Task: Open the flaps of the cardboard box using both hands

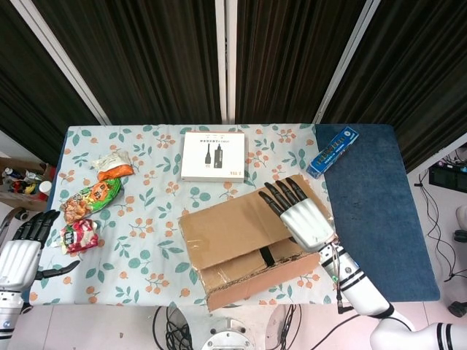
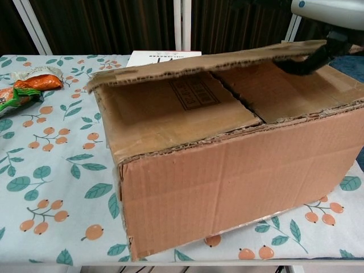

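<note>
**Cardboard flap raised at the near edge of the table**

Cardboard fills most of my chest view: the box (image 2: 227, 165) sits at the near edge of the table, slightly skewed, its front wall close to the rim. A floral cloth (image 1: 146, 211) covers the left and middle of the table; a plain blue mat (image 1: 372, 211) covers the right. Dark curtains (image 1: 160, 58) hang behind.

My right hand (image 1: 300, 215) has its fingers stretched over the far long flap (image 2: 193, 63) with the thumb under its edge, holding that flap tilted up off the box. Under it I can see the two inner flaps (image 2: 187, 108) lying flat, with a dark seam between them.

My left hand (image 1: 25, 244) hangs off the table's left edge, fingers loosely spread, gripping nothing, well apart from the box.

Open cloth lies to the left of the box. Further left, near the edge, are snack packets (image 1: 91, 197). Behind the box lies a flat white carton (image 1: 213, 156), and a blue packet (image 1: 333, 151) rests on the far corner of the mat. The mat to the right of the box is bare.
</note>
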### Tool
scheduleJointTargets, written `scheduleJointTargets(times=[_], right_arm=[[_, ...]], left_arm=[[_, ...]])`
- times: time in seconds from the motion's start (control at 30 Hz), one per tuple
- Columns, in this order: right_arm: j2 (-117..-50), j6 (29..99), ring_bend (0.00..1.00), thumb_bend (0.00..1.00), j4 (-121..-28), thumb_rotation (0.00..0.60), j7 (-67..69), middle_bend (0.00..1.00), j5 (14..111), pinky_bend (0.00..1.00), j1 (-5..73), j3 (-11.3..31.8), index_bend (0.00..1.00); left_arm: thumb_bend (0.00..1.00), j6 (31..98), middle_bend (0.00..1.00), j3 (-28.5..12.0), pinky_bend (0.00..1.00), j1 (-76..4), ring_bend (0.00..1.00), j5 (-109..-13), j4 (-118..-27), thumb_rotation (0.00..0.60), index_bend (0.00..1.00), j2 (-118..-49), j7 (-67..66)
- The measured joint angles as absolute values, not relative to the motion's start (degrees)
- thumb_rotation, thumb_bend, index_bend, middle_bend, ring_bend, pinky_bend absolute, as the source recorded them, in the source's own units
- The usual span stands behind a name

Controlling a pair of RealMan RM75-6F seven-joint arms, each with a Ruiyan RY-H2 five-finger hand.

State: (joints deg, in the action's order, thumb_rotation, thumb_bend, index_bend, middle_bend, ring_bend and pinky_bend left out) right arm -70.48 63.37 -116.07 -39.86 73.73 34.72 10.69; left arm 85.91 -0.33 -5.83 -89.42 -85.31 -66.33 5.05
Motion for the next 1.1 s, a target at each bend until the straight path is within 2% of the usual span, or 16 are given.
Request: scheduleJointTargets(times=[0.13,0.33,0.67,0.9,1.1], right_arm=[[-71.12,63.36,0.00,0.40,-115.03,0.600,-41.04,0.00,71.60,0.00,36.73,12.97,0.00],[-72.45,62.56,0.00,0.39,-111.81,0.600,-44.01,0.00,63.23,0.00,41.67,17.93,0.00],[-76.23,62.31,0.00,0.35,-98.24,0.600,-43.73,0.00,50.96,0.00,50.50,25.83,0.00],[-75.07,64.38,0.00,0.35,-98.05,0.600,-37.24,0.00,53.20,0.00,49.84,26.28,0.00],[-69.26,67.94,0.00,0.35,-102.64,0.600,-32.15,0.00,58.79,0.00,45.18,25.04,0.00]], left_arm=[[0.02,86.13,0.07,-0.52,0.18,-5.89,0.07,-89.56,-85.34,0.365,0.05,-66.29,5.22],[0.02,86.55,0.07,-0.69,0.18,-5.74,0.07,-89.52,-85.40,0.364,0.05,-66.16,5.37],[0.02,87.05,0.07,-1.04,0.18,-5.38,0.07,-89.05,-85.46,0.361,0.05,-65.40,5.81],[0.02,86.82,0.07,-1.10,0.18,-5.59,0.07,-89.28,-85.28,0.361,0.05,-65.15,5.98],[0.02,86.49,0.07,-1.09,0.18,-6.60,0.07,-90.93,-85.87,0.361,0.05,-64.76,6.47]])
